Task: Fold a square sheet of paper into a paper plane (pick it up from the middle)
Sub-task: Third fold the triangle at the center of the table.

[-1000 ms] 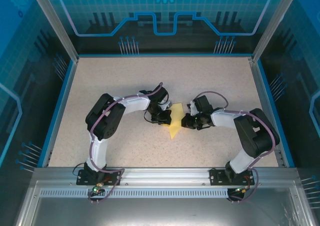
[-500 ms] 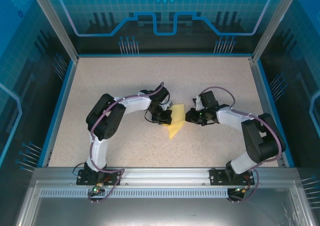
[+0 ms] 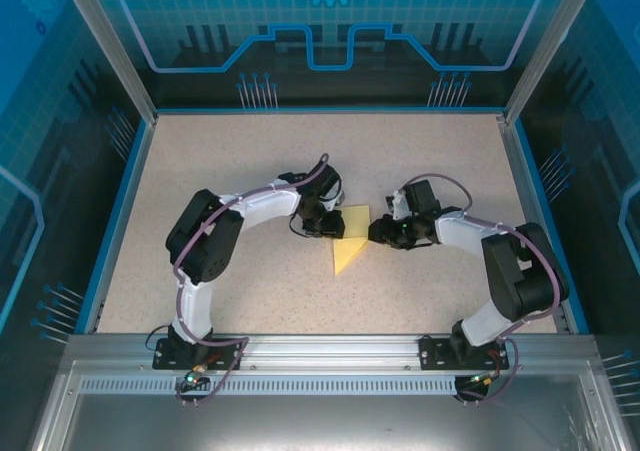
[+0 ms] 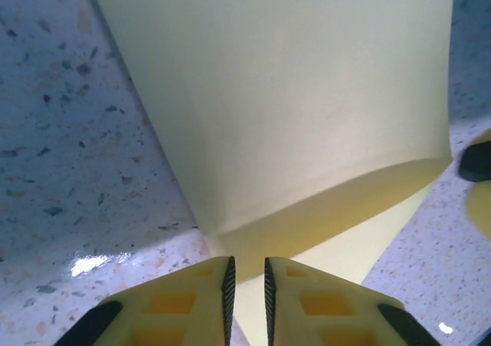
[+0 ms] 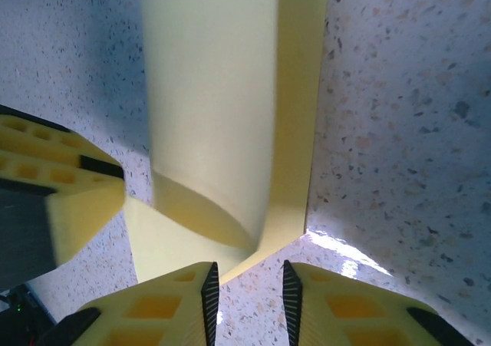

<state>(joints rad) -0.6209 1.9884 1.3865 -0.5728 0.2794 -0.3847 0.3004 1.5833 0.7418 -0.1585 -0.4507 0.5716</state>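
1 folded sheet [image 3: 349, 247] lies just beside left gripper [image 4: 247, 268].

The left gripper [image 3: 328, 226] pulled back — folded paper [image 3: 352, 246] seemingly more exposed.

Both arms bend inward, wrists low; left gripper [image 4: 246, 263] nearly closed; right gripper [image 5: 247, 268] slightly parted.
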